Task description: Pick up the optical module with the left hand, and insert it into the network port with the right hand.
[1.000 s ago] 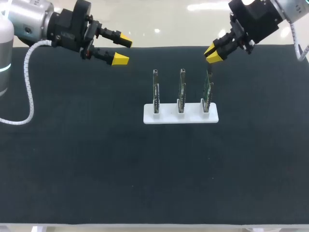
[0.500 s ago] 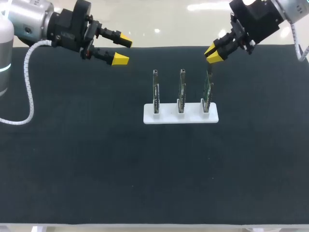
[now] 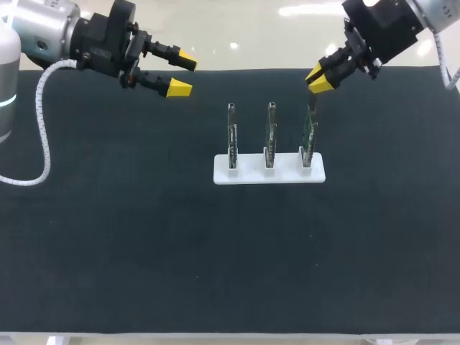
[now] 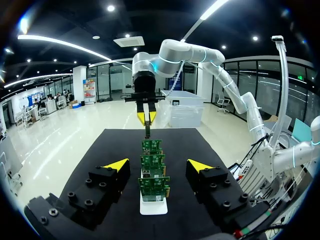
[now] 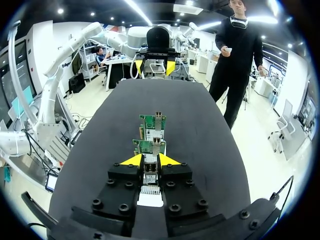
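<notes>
A white stand (image 3: 269, 172) in the middle of the black mat holds three green circuit boards upright in a row: left (image 3: 232, 135), middle (image 3: 270, 134) and right (image 3: 309, 134). Each board carries a small metal port near its top edge (image 5: 159, 116). My right gripper (image 3: 315, 80) hangs just above the right board, shut on a slim optical module (image 5: 150, 172) that points down at that board (image 4: 148, 131). My left gripper (image 3: 180, 72) is up at the back left, open and empty, its fingers (image 4: 115, 164) facing along the row of boards.
The black mat (image 3: 129, 237) covers the whole table, with only the stand on it. The mat's far edge runs just behind both grippers, and its near edge lies well in front of the stand.
</notes>
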